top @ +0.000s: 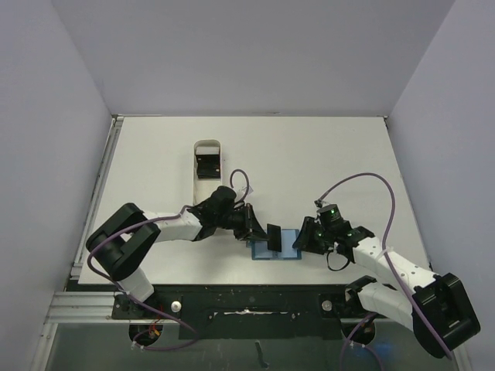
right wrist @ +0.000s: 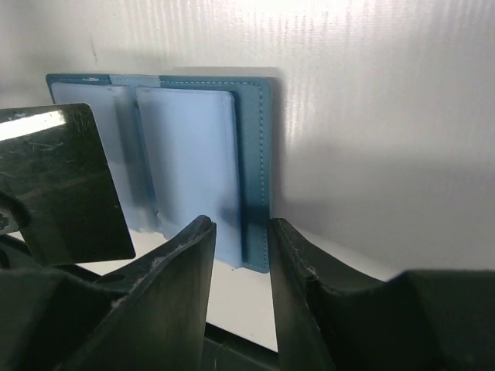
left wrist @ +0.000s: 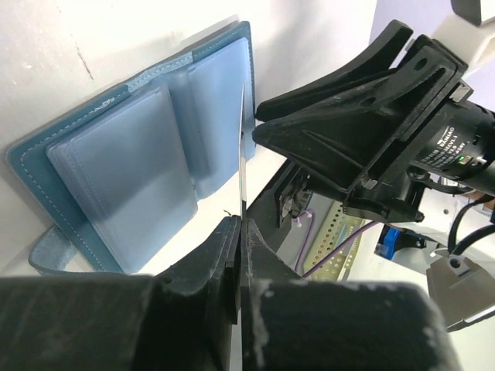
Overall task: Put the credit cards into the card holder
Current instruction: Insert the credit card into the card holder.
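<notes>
You've got the left tool (left wrist: 237, 232) clamped on one credit card (right wrist: 62, 185). The card stands on edge, just above the open card holder (right wrist: 193, 154). The card holder lies flat near the front of the counter (top: 325, 154), between the two arms, pale pockets up. Your right tool (right wrist: 241, 259) has its jaws apart at the holder's outer edge; can't tell if it's pressing down.

Looks like the insertion step, card not in yet. To do it well:
- Line the card's lower edge up with a pocket mouth.
- Tilt the card shallow so it slides under the flap, not into the panel.
- Feed slowly and don't loosen the clamp early.
- Pin the holder with the right tool so it won't skid.

Spare cards (top: 206, 166) sit in the white tray (top: 207, 145), well apart.
</notes>
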